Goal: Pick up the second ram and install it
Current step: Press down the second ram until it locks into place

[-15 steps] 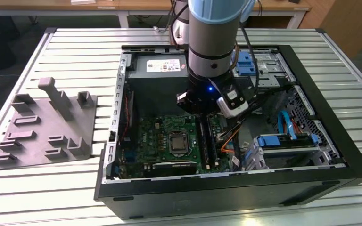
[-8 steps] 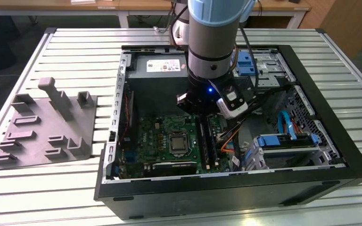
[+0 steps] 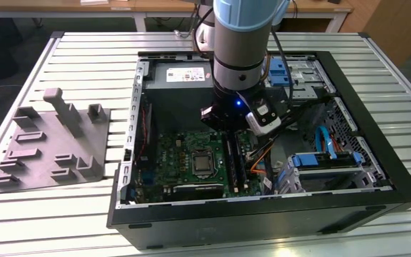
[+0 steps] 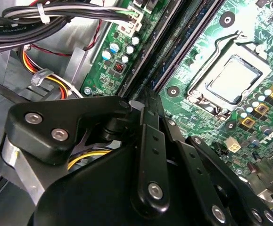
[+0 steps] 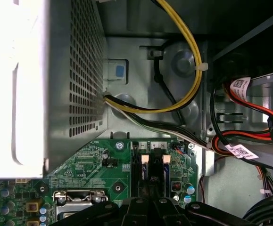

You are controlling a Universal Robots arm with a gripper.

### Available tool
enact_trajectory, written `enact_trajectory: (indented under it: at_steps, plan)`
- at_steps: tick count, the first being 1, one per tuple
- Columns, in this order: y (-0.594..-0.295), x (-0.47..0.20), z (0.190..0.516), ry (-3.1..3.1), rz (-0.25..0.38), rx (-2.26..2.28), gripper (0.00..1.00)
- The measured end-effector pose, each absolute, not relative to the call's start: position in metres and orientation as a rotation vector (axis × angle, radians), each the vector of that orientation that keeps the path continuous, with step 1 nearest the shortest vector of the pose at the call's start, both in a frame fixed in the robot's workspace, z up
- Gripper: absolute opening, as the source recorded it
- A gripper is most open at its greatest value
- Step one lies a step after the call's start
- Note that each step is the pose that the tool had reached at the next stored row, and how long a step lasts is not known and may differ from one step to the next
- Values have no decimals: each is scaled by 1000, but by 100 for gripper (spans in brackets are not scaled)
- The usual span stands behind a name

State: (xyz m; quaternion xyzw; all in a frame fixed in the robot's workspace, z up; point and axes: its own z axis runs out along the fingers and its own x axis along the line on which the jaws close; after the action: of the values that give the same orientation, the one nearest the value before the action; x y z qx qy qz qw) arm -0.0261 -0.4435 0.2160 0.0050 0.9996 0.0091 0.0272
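Slatted metal table (image 3: 84, 53) is bearing our open black case (image 3: 377, 176); our black gripper (image 4: 143, 101) is pressing, fingers narrowed, at the long black slots (image 3: 233, 160), toward 3 o'clock from the silver socket (image 3: 203, 162); misalignment could jam the second ram.

Matt grey plastic holder tray (image 3: 48, 144)

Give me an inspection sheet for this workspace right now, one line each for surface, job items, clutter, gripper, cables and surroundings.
Surface: slatted metal table carrying an open computer case.
Job's things: green motherboard with its memory slots; the second ram cannot be made out; grey holder tray sits at the exterior view's left, its posts bare.
Clutter: nothing seen.
Gripper: gripper is down inside the case at the memory slots; it holds nothing.
Cables: yellow and black wire bundle loops by the power supply; orange cables beside the board.
Surroundings: wooden desks behind the table.
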Motion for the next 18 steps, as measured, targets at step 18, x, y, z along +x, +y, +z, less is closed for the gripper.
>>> enact_trajectory:
  at_steps: [18]
  plan:
    - [-456, -26, 223, 3087, 25, 15, 10]
